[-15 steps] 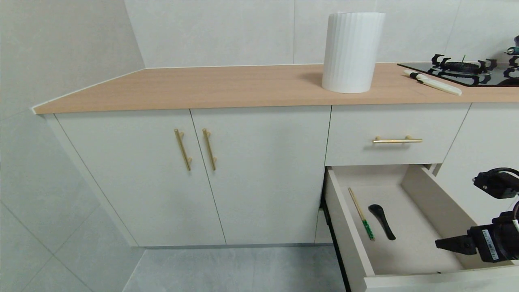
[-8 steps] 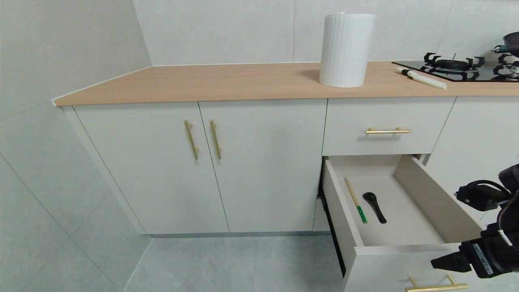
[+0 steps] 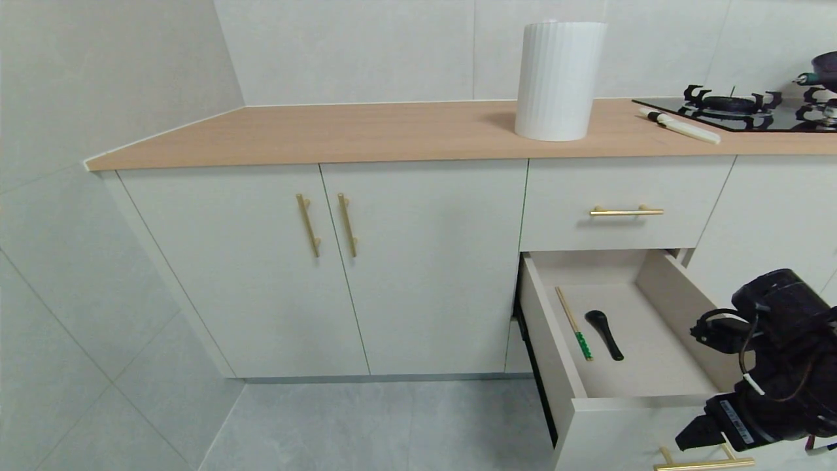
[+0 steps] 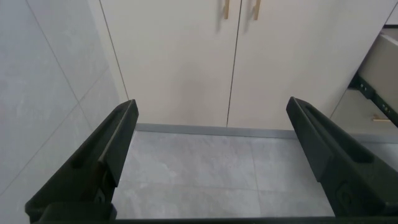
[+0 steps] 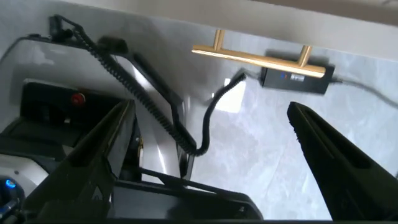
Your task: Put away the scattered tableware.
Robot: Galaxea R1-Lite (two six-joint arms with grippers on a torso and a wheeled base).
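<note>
- Black right gripper [image 5: 210, 109]: fingers spread wide with nothing between them, held low in front of the open drawer's front panel.
- Gold drawer handle [image 5: 258, 57]: just ahead of the right gripper's fingertips and apart from them, a bar on two posts.
- Open drawer [image 3: 556, 340]: pulled out above and behind the right gripper, with a pale lining inside.
- Black spoon [image 3: 605, 333]: lies flat on the drawer floor, farther in from the right gripper, bowl end toward the back.
- Chopsticks [image 3: 574, 324]: wooden pair with green tips, just beyond the spoon from the right gripper, along the drawer's far side wall.
- Left gripper [image 4: 211, 104]: fingers likewise wide apart and empty, low over the grey floor tiles [image 4: 205, 168], facing the closed cabinet doors [image 4: 186, 62].
- Wooden countertop [image 3: 327, 134]: well above both grippers. It bears a white ribbed cylinder [image 3: 559, 82], a knife [image 3: 680, 126] and the gas hob [image 3: 739, 108].
</note>
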